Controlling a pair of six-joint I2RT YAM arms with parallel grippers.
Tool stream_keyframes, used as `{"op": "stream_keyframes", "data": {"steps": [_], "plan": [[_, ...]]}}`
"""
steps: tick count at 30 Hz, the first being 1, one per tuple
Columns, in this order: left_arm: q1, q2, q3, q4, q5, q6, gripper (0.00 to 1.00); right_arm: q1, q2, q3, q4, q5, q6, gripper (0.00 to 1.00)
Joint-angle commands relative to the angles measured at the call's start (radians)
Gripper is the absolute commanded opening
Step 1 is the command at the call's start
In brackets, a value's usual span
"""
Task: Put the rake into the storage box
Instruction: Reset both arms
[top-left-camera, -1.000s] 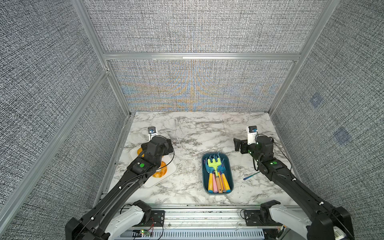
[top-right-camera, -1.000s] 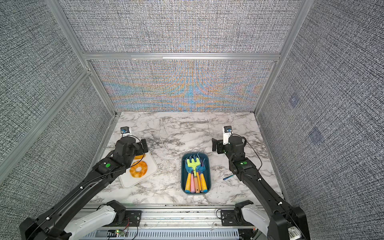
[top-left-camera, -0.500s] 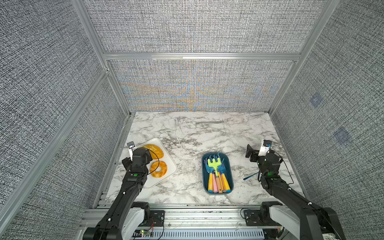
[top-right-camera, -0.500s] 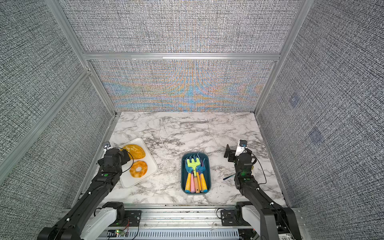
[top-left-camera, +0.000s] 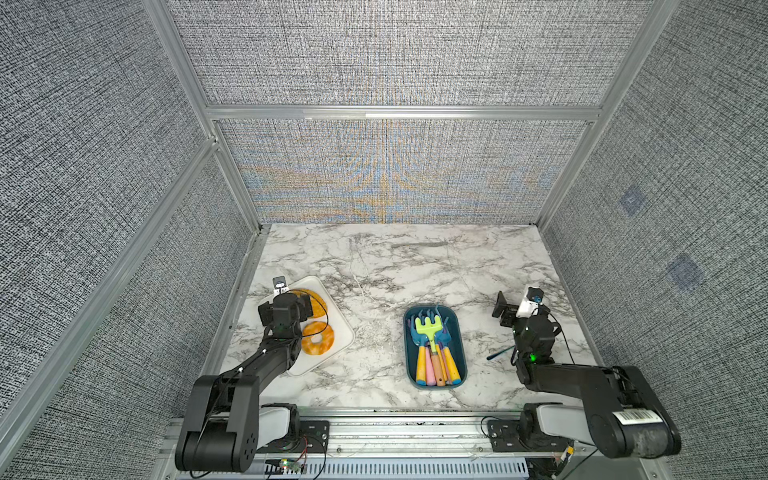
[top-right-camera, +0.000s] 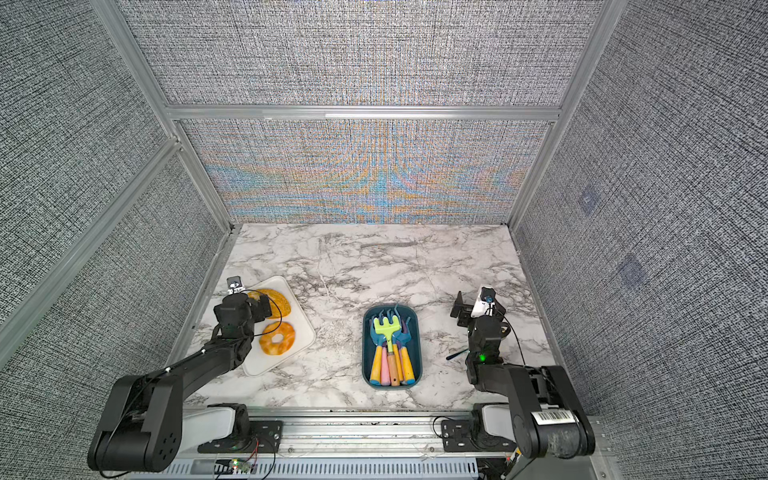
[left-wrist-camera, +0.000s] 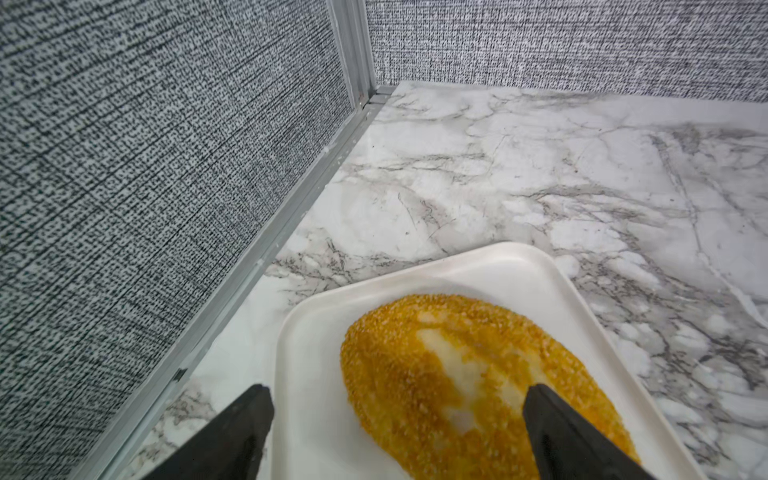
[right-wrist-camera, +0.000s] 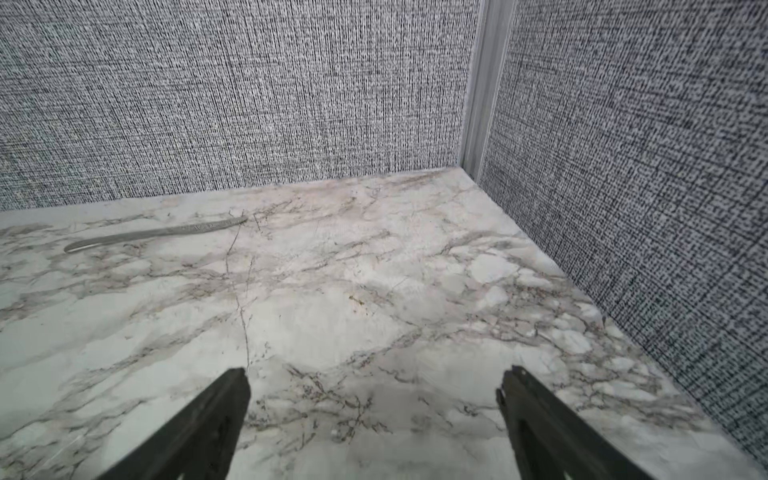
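Both arms had drawn back nearer; left gripper (left-wrist-camera: 395, 395) spread above a bagel (left-wrist-camera: 415, 365), right gripper (right-wrist-camera: 374, 378) spread, empty. Only top views showed the rake (top-left-camera: 430, 330), lying in the storage box (top-left-camera: 464, 365), seemingly atop other tools (top-left-camera: 422, 365).

Lab test booth: grey woven wall panels (top-left-camera: 395, 54), aluminium frame (top-left-camera: 399, 112), marble-look tabletop (top-left-camera: 395, 266), two mounted robot arms (top-left-camera: 266, 365).

Around me stand three walls of grey woven fabric: a back wall (top-left-camera: 386, 62), a left wall (top-left-camera: 83, 174) and a right wall (top-left-camera: 685, 158). They are held in aluminium framing (top-left-camera: 399, 113), with a horizontal bar across the back. My work surface is a white marble-patterned tabletop (top-left-camera: 395, 266) with grey veins, evenly lit. Along its near edge runs a metal rail (top-left-camera: 407, 428). The lower back panel shimmers with orange and blue bands.
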Motion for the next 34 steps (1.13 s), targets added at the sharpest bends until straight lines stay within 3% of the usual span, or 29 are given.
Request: {"op": "stream_keyframes", "data": {"steps": [1,4,7,9,11,34], "plan": [[0.002,0.038,-0.036,0.242,0.060,0.050,0.99,0.007,0.088,-0.028,0.224,-0.005,-0.045,0.99],[0.002,0.149,-0.062,0.423,0.108,0.086,0.99,0.014,0.153,0.051,0.142,-0.054,-0.072,0.99],[0.002,0.202,0.041,0.263,0.183,0.110,0.99,-0.006,0.173,0.111,0.047,-0.126,-0.079,0.99],[0.009,0.279,0.073,0.306,0.228,0.121,0.99,-0.019,0.173,0.121,0.028,-0.143,-0.068,0.99],[0.018,0.254,0.092,0.219,0.223,0.109,0.99,-0.019,0.173,0.122,0.029,-0.143,-0.069,0.99],[0.018,0.249,0.081,0.236,0.223,0.111,0.99,-0.019,0.174,0.121,0.030,-0.144,-0.070,0.99]]}}
